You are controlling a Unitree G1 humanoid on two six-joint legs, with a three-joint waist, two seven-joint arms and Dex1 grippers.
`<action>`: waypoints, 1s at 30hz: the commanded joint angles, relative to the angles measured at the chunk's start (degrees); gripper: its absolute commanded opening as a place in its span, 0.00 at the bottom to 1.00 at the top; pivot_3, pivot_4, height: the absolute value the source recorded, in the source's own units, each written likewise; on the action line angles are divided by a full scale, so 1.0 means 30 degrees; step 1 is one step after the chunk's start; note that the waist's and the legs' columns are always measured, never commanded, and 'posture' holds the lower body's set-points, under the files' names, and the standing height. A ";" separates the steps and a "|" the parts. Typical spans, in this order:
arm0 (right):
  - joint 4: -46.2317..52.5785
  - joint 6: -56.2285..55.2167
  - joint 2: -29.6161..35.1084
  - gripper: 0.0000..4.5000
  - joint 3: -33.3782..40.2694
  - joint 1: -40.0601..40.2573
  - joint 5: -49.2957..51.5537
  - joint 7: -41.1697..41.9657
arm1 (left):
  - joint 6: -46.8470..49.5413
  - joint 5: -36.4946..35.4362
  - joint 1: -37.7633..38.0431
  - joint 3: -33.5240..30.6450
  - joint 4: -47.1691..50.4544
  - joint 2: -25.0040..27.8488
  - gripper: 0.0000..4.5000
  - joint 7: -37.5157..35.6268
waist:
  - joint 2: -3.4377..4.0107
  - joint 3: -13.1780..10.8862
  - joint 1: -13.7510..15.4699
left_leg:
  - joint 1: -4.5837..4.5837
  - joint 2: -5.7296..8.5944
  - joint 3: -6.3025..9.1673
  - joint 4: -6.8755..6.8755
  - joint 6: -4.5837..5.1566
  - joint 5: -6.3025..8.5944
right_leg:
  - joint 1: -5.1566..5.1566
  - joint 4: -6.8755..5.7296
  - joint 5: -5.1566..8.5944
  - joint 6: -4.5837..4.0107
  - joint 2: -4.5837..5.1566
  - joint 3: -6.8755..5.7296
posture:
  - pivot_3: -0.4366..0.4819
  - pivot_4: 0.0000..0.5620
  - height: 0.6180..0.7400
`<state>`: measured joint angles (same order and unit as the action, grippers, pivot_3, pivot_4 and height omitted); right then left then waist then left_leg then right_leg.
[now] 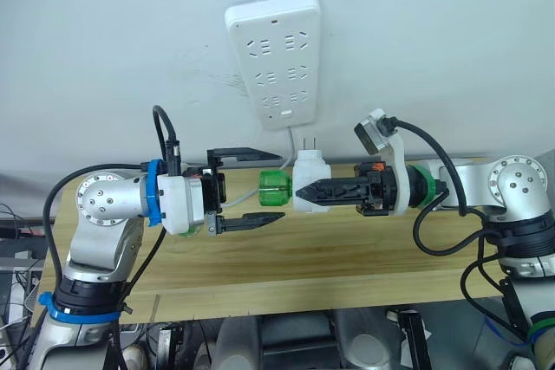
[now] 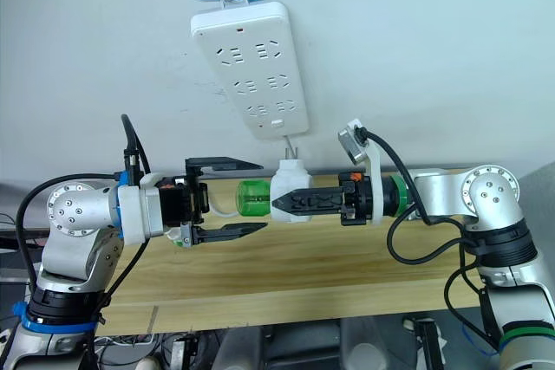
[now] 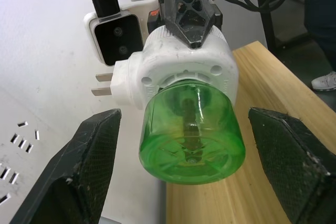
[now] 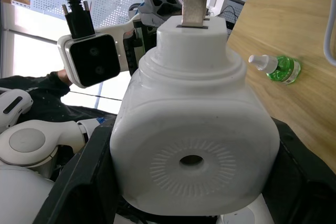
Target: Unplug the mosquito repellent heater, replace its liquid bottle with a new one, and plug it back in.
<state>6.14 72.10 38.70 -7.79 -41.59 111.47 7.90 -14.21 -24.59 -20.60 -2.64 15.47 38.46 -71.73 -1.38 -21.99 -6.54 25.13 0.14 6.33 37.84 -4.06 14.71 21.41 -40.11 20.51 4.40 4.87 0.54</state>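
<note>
My right gripper (image 1: 310,190) is shut on the mosquito repellent heater (image 1: 309,178), a white rounded unit held in the air above the table, with its prongs pointing toward the wall. The heater's domed end with its round vent (image 4: 191,159) faces the right wrist camera. A green liquid bottle (image 1: 272,190) sticks out of the heater toward my left arm. My left gripper (image 1: 279,186) is open, with one black finger (image 3: 79,171) on each side of the green bottle (image 3: 191,135), neither touching it. Another green bottle (image 4: 277,68) with a white tip stands on the table.
A long white power strip (image 1: 273,58) hangs on the wall above the heater, its cord running down behind it. The wooden table (image 1: 347,266) runs along the wall below both arms.
</note>
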 commanded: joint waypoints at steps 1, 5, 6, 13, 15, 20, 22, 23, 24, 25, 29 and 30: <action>0.0317 0.0127 0.0053 0.68 0.0697 0.0026 0.0509 0.0216 | -0.0166 -0.0217 0.0018 -0.0118 0.0406 0.0171 0.78 0.0239 | 0.0000 0.0000 0.0000 | 0.0000 0.0000 0.0000 0.0000 0.0000 0.0000 | 0.0000 0.0000 0.0000 0.0000 0.0000 0.0001 | 0.28 0.67 1.00; 0.0295 0.0154 0.0041 0.68 0.0715 0.0039 0.0509 0.0200 | 0.0074 -0.0463 -0.0011 -0.0069 0.0446 0.0262 0.52 0.0159 | 0.0000 0.0000 -0.0003 | 0.0000 0.0000 0.0001 0.0000 0.0000 0.0000 | -0.0001 0.0000 0.0000 0.0000 0.0000 -0.0001 | 0.28 0.67 1.00; 0.0301 0.0153 0.0028 0.68 0.0725 0.0051 0.0509 0.0187 | 0.0175 -0.0528 -0.0011 -0.0077 0.0455 0.0312 0.51 0.0131 | 0.0000 0.0000 -0.0004 | 0.0000 0.0000 0.0001 0.0000 0.0000 0.0000 | -0.0001 0.0000 0.0000 0.0000 0.0000 -0.0003 | 0.28 0.67 1.00; 0.0408 0.0185 0.0058 0.68 0.0646 0.0084 0.0509 0.0149 | 0.3141 -0.2318 -0.0072 -0.0057 0.0998 0.1039 0.51 0.0036 | 0.0001 -0.0001 -0.0008 | 0.0000 0.0001 0.0005 0.0000 0.0000 0.0000 | -0.0001 -0.0001 0.0000 0.0000 0.0000 -0.0002 | 0.29 0.67 1.00; 0.0452 0.0189 0.0062 0.68 0.0633 0.0077 0.0509 0.0175 | 0.4423 -0.3092 0.0051 -0.0108 0.1306 0.1289 0.51 0.0073 | 0.0001 -0.0001 -0.0010 | 0.0000 0.0000 0.0007 0.0000 0.0000 0.0000 | 0.0000 -0.0001 0.0000 0.0000 0.0000 -0.0003 | 0.29 0.67 1.00; 0.0758 0.0257 0.0245 0.68 0.0504 0.0123 0.0509 0.0385 | 0.8457 -0.5688 0.0561 -0.0374 0.2414 0.2397 0.51 -0.0062 | 0.0003 -0.0002 -0.0021 | 0.0000 -0.0001 0.0009 -0.0001 0.0000 0.0000 | 0.0001 0.0000 0.0000 0.0000 -0.0001 -0.0001 | 0.29 0.67 1.00; 0.0901 0.0271 0.0351 0.68 0.0440 0.0128 0.0509 0.0465 | 0.9948 -0.6625 0.0674 -0.0491 0.2732 0.2841 0.51 0.0010 | 0.0003 -0.0002 -0.0019 | 0.0000 -0.0001 0.0013 -0.0001 0.0000 0.0000 | 0.0002 0.0000 0.0000 0.0000 0.0000 -0.0002 | 0.29 0.67 1.00; 0.0983 0.0262 0.0423 0.68 0.0391 0.0117 0.0509 0.0505 | 1.0906 -0.7286 0.0697 -0.0571 0.2915 0.3061 0.51 0.0230 | 0.0004 -0.0002 -0.0015 | -0.0001 0.0001 0.0012 -0.0001 0.0000 0.0000 | 0.0001 0.0000 0.0000 0.0000 0.0000 0.0001 | 0.29 0.67 1.00; 0.1039 0.0250 0.0468 0.68 0.0342 0.0094 0.0509 0.0523 | 1.1592 -0.7800 0.0650 -0.0648 0.3048 0.3203 0.51 0.0330 | 0.0004 -0.0003 -0.0014 | -0.0001 0.0001 0.0013 -0.0001 0.0000 0.0000 | 0.0001 0.0000 0.0000 0.0000 -0.0001 0.0000 | 0.29 0.68 1.00; 0.1103 0.0234 0.0521 0.68 0.0295 0.0079 0.0509 0.0538 | 1.2237 -0.8264 0.0575 -0.0715 0.3167 0.3325 0.51 0.0405 | 0.0004 -0.0003 -0.0013 | -0.0001 0.0000 0.0016 0.0000 0.0000 0.0000 | 0.0002 0.0000 0.0000 0.0000 -0.0001 -0.0002 | 0.29 0.68 1.00; 0.1454 0.0101 0.0736 0.68 0.0182 0.0070 0.0509 0.0616 | 1.4893 -0.9658 0.0366 -0.0803 0.3341 0.4046 0.51 0.0816 | 0.0007 -0.0005 -0.0012 | -0.0002 0.0000 0.0015 -0.0001 0.0000 0.0000 | 0.0002 0.0005 0.0000 0.0000 -0.0001 -0.0003 | 0.29 0.68 1.00; 0.1518 0.0066 0.0798 0.68 0.0159 0.0073 0.0509 0.0635 | 1.5646 -1.0246 0.0181 -0.0918 0.3264 0.4035 0.51 0.1178 | 0.0007 -0.0005 -0.0013 | -0.0002 -0.0001 0.0015 0.0000 -0.0001 0.0000 | 0.0004 0.0004 0.0000 0.0001 -0.0001 -0.0002 | 0.29 0.68 1.00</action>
<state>9.56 73.32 39.73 -8.84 -41.51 111.60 9.16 29.63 -51.73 -19.84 -3.21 23.16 49.68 -68.72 -1.36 -22.00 -6.58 25.13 0.13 6.37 37.84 -4.06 14.71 21.42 -40.10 20.51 4.40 4.86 0.53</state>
